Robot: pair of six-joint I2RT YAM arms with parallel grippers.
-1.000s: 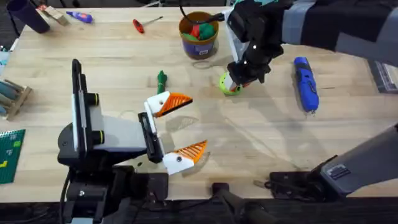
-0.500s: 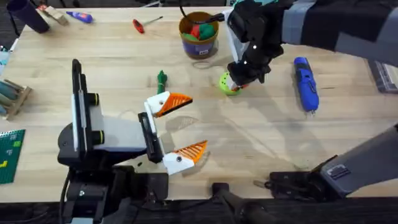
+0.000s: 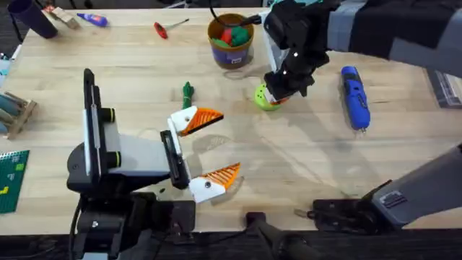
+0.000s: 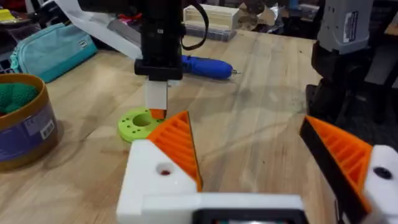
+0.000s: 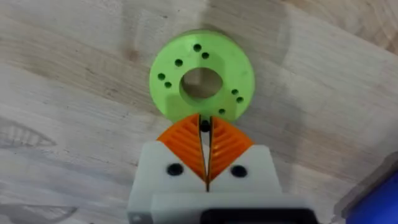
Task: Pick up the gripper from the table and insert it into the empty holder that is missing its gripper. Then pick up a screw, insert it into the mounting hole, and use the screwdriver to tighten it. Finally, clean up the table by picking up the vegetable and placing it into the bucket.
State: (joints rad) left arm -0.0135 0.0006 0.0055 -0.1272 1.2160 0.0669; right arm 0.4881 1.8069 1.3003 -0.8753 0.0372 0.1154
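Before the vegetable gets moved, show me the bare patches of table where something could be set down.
Bare wood lies in the middle of the table, bordered by the green disc, the blue screwdriver and the left gripper. Another patch lies between the vegetable and the red-handled tool. Crowded: around the bucket, where the right gripper sits shut at the disc.

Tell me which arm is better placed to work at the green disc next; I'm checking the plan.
Right. The right gripper sits at the green disc's edge, fingers shut on a small dark piece, probably a screw. The left gripper lies open, well short of the disc.
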